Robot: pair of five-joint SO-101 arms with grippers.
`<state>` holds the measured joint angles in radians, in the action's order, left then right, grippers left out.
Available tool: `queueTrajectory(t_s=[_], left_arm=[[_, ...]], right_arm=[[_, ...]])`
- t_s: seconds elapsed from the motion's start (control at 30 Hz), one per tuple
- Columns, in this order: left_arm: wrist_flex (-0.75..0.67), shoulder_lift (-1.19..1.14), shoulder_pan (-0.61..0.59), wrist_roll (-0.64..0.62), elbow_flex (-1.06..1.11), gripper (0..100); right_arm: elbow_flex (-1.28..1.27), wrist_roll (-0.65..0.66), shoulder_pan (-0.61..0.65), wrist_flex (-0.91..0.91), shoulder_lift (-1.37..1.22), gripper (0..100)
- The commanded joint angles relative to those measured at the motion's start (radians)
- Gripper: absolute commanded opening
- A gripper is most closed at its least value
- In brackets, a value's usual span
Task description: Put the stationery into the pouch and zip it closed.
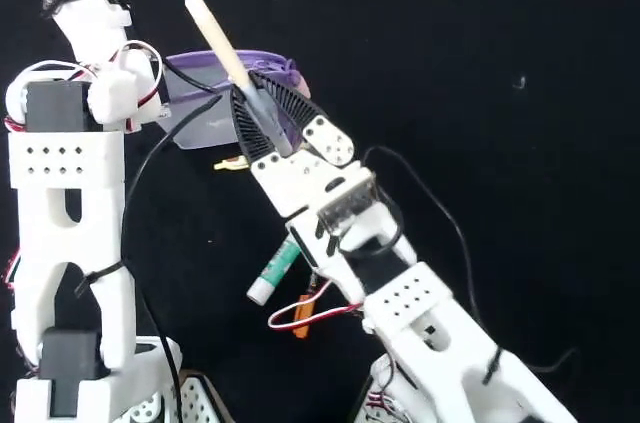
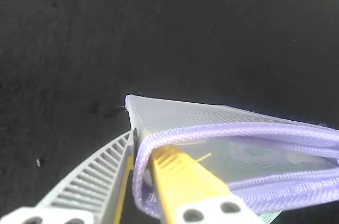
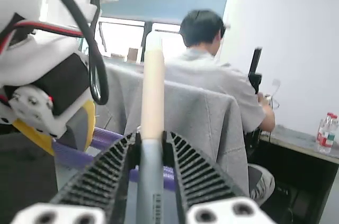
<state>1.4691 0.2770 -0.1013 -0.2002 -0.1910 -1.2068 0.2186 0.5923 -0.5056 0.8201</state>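
Observation:
A translucent pouch [image 1: 205, 108] with a purple zip edge is held off the black table at the back left. My left gripper [image 2: 139, 142] is shut on its purple rim [image 2: 222, 131], with the yellow finger inside and the grey ribbed finger outside. My right gripper [image 1: 262, 103] is beside the pouch, shut on a pen [image 1: 225, 48] with a cream upper part and a grey lower part. The pen slants up past the pouch. In the right wrist view the pen [image 3: 152, 91] stands between the black ribbed fingers [image 3: 196, 166], with the pouch [image 3: 106, 142] just beyond.
A green and white marker [image 1: 275, 271] lies on the table under the right arm. An orange item [image 1: 302, 321] lies next to it, and a small yellow piece [image 1: 230, 164] lies below the pouch. Black cloth covers the table to the right.

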Motion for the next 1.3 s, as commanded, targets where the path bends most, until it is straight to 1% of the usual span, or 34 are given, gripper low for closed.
queueTrajectory(t_s=[0.0, 0.13, 0.2, 0.27, 0.37, 0.5, 0.6, 0.7, 0.8, 0.9, 1.0, 1.13, 1.27], left_arm=[[-0.014, 0.005, -0.015, -0.008, -0.044, 3], [-0.015, 0.005, -0.015, -0.008, -0.024, 3], [-0.017, 0.006, -0.015, -0.006, -0.008, 3], [-0.017, 0.005, -0.016, -0.006, 0.001, 3], [-0.018, 0.003, -0.045, -0.005, 0.001, 3], [-0.069, 0.003, -0.094, -0.008, 0.021, 3], [-0.114, 0.003, -0.122, -0.009, 0.054, 3], [-0.146, 0.003, -0.151, -0.009, 0.085, 3], [-0.153, 0.003, -0.183, -0.009, 0.093, 3], [-0.152, 0.003, -0.202, -0.009, 0.093, 3], [-0.149, 0.003, -0.202, -0.008, 0.093, 3], [-0.147, 0.003, -0.202, -0.006, 0.094, 3], [-0.155, 0.008, -0.228, -0.006, 0.125, 3]], right_arm=[[0.199, 0.012, 0.011, 0.334, 0.107, 1.1], [0.315, 0.012, 0.009, 0.502, 0.186, 1.1], [0.354, 0.012, -0.017, 0.577, 0.231, 1.1], [0.404, 0.012, -0.060, 0.689, 0.277, 1.1], [0.467, 0.012, -0.160, 0.936, 0.326, 1.1], [0.499, 0.018, -0.281, 1.229, 0.374, 1.1], [0.495, 0.094, -0.334, 1.382, 0.400, 1.1], [0.481, 0.169, -0.338, 1.522, 0.398, 1.1], [0.435, 0.206, -0.336, 1.614, 0.381, 1.1], [0.344, 0.245, -0.336, 1.643, 0.348, 1.1], [0.220, 0.293, -0.331, 1.597, 0.289, 1.1], [0.041, 0.295, -0.288, 1.382, 0.199, 1.1], [-0.071, 0.292, -0.204, 1.198, 0.088, 1.2]])
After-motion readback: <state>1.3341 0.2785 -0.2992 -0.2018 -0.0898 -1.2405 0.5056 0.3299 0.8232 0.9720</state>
